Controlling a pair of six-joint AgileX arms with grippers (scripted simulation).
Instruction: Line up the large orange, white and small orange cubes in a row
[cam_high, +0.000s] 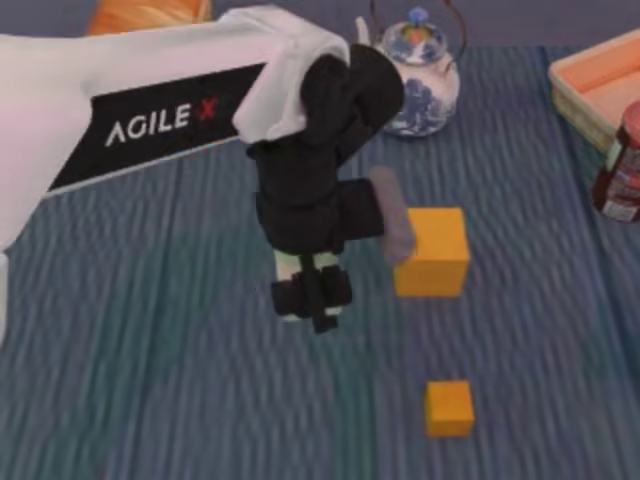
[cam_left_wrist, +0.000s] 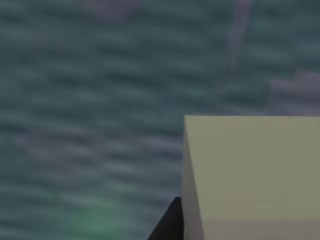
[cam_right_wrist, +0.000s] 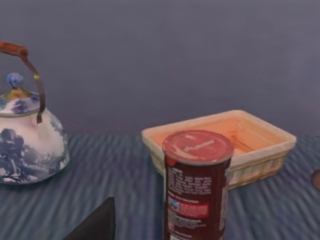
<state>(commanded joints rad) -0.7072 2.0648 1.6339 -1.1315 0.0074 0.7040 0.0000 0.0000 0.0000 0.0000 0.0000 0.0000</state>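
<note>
Top view: the left arm (cam_high: 150, 110) reaches in from the left edge across the blue-grey striped table (cam_high: 150, 380), its wrist pointing straight down near the middle.
Left gripper (cam_high: 312, 292): hangs over the table left of the large orange cube; its dark fingers pinch a pale block, of which only slivers show under the black housing.
White cube (cam_left_wrist: 252, 175): in the left wrist view a pale cube fills one corner, with a dark fingertip (cam_left_wrist: 170, 224) against its side, so it is gripped by the left gripper.
Large orange cube (cam_high: 432, 250): sits flat on the table right of the left gripper, close to it but apart.
Small orange cube (cam_high: 449, 407): sits nearer the front edge, below the large one in the top view, roughly in line with it and well apart from it.
Right arm: not seen from above; whether its pincer is spread or closed, I cannot tell.
Teapot (cam_high: 422, 75): blue-and-white, with a hoop handle, at the far edge.
Tray (cam_high: 590, 85): orange-lined basket at the far right corner.
Can (cam_right_wrist: 196, 185): red-lidded, upright, just in front of the tray.
</note>
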